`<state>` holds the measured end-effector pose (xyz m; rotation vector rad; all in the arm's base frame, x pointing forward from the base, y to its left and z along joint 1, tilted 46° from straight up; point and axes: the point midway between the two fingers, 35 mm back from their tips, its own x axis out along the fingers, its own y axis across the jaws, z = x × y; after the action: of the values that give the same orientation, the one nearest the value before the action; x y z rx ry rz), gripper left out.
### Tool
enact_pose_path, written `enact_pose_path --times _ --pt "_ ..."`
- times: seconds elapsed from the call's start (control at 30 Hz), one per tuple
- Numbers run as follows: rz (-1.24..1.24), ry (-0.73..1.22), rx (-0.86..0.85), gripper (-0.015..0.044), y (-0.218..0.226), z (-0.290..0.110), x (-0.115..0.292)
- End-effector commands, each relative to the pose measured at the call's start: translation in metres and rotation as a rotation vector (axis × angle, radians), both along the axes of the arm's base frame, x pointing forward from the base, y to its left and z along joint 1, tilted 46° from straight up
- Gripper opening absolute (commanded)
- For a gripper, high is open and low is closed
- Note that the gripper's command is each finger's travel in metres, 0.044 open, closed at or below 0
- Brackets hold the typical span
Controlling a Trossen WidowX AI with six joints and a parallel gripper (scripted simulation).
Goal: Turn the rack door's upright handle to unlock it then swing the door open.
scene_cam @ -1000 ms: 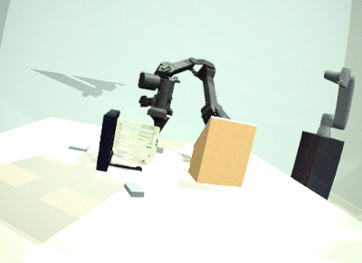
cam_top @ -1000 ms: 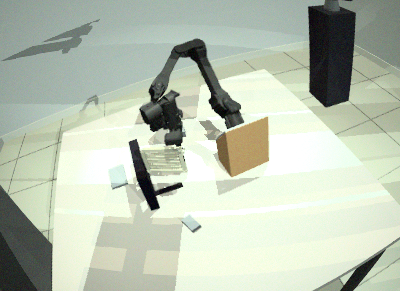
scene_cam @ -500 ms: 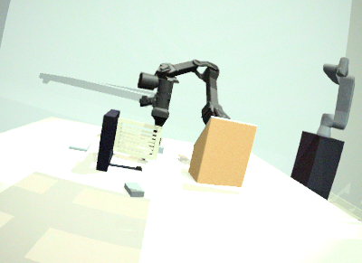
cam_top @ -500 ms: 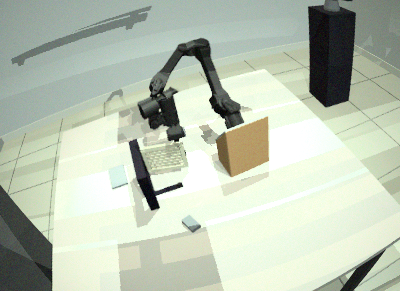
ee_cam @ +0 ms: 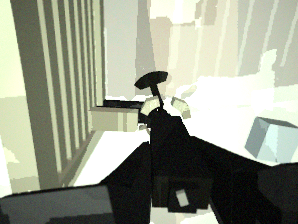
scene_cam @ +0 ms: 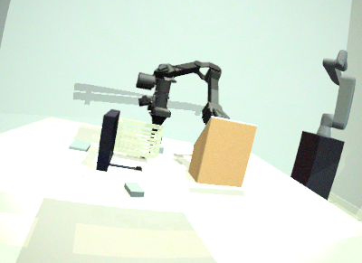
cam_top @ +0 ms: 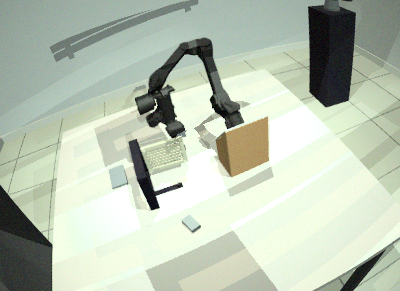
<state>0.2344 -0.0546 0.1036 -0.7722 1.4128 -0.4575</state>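
Pale table (cam_top: 105, 241) (scene_cam: 158, 227) | carries tan block (cam_top: 248, 148) (scene_cam: 224, 152), small grey-blue block (cam_top: 191, 223) (scene_cam: 134, 189), grey-blue slab (cam_top: 118, 176) (scene_cam: 80, 145)

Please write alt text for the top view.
A black robot arm reaches down to a pale slatted door standing out from a dark upright frame. An orange-brown block stands to the right, with two small grey-blue blocks nearby.
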Motion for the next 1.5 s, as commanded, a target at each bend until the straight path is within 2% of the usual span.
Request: enact_pose_path --times 0.0,0.47,0.8,0.83,1.47 --pt "0.044 0.041 -0.014 0.0012 -0.005 0.006 0.004" --pt "0.048 0.045 -0.015 0.0012 -0.006 0.007 0.004" --pt "0.048 0.045 -0.015 0.0274 -0.006 0.007 0.004" --pt "0.048 0.045 -0.015 0.0284 -0.006 0.007 0.004" --pt "0.048 0.045 -0.008 0.0284 0.014 0.024 0.003"
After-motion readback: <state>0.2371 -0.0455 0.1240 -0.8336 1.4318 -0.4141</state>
